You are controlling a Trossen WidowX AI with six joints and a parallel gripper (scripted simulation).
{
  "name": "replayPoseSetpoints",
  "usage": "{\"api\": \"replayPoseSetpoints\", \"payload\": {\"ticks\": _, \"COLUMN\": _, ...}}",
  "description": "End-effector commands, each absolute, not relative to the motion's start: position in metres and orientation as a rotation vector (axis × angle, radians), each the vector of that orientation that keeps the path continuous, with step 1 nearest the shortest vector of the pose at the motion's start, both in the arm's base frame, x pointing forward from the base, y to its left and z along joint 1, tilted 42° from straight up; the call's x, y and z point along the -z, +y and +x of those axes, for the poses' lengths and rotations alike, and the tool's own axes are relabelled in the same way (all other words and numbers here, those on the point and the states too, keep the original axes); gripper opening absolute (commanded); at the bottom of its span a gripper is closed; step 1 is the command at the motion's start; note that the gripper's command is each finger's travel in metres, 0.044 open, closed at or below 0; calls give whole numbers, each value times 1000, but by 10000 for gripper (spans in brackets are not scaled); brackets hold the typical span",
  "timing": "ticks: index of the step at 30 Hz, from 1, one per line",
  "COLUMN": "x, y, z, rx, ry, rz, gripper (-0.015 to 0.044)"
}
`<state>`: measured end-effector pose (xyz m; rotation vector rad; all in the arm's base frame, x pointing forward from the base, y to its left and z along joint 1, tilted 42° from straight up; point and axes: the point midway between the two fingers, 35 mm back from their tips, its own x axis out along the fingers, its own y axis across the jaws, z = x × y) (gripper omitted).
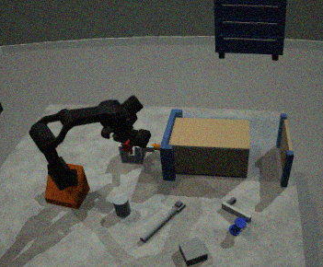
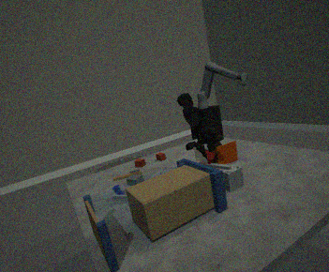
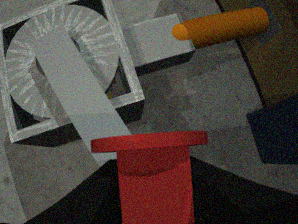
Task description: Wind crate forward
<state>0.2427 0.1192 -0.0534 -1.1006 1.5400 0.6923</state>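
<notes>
The tan crate (image 1: 209, 158) (image 2: 172, 202) sits flat; its winch-side end is close to the blue upright frame (image 1: 168, 162) (image 2: 218, 192), and any gap there is hidden. The winch (image 1: 132, 156) (image 2: 236, 179) (image 3: 101, 42) stands beyond that frame, with an orange piece (image 1: 155, 146) (image 3: 225, 26) between them. The handle's pale flat arm (image 3: 75, 90) reaches over the winch drum; its key is hidden below. My gripper (image 1: 128, 145) (image 2: 211, 157) (image 3: 148, 167) is shut on the handle's red grip, beside the winch. Clear panels are hard to make out.
A second blue frame with a tan board (image 1: 286, 143) stands at the crate's far end. A grey cylinder (image 1: 121, 206), a long grey bar (image 1: 160, 223), a grey angled piece (image 1: 236, 212), a blue spool (image 1: 237, 226) and a grey block (image 1: 193, 250) lie on the bench.
</notes>
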Motion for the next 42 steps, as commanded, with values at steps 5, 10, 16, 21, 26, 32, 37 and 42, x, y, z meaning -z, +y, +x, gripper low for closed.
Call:
{"api": "replayPoseSetpoints", "payload": {"ticks": 5, "x": 58, "y": 118, "z": 258, "rx": -676, "ry": 1527, "rz": -1110, "gripper": 0}}
{"api": "replayPoseSetpoints", "payload": {"ticks": 10, "x": 60, "y": 119, "z": 264, "rx": -676, "ry": 1527, "rz": -1110, "gripper": 0}}
{"api": "replayPoseSetpoints", "payload": {"ticks": 16, "x": 57, "y": 120, "z": 257, "rx": -692, "ry": 1546, "rz": -1104, "gripper": 0}}
{"api": "replayPoseSetpoints", "payload": {"ticks": 21, "x": 57, "y": 120, "z": 257, "rx": -692, "ry": 1546, "rz": -1104, "gripper": 131}}
{"api": "replayPoseSetpoints", "payload": {"ticks": 26, "x": 57, "y": 120, "z": 257, "rx": -692, "ry": 1546, "rz": -1104, "gripper": 263}}
{"api": "replayPoseSetpoints", "payload": {"ticks": 32, "x": 57, "y": 120, "z": 257, "rx": -692, "ry": 1546, "rz": -1104, "gripper": 420}}
{"api": "replayPoseSetpoints", "payload": {"ticks": 37, "x": 53, "y": 124, "z": 259, "rx": -692, "ry": 1546, "rz": -1105, "gripper": 440}}
{"api": "replayPoseSetpoints", "payload": {"ticks": 42, "x": 21, "y": 151, "z": 266, "rx": -691, "ry": 1547, "rz": -1106, "gripper": 440}}
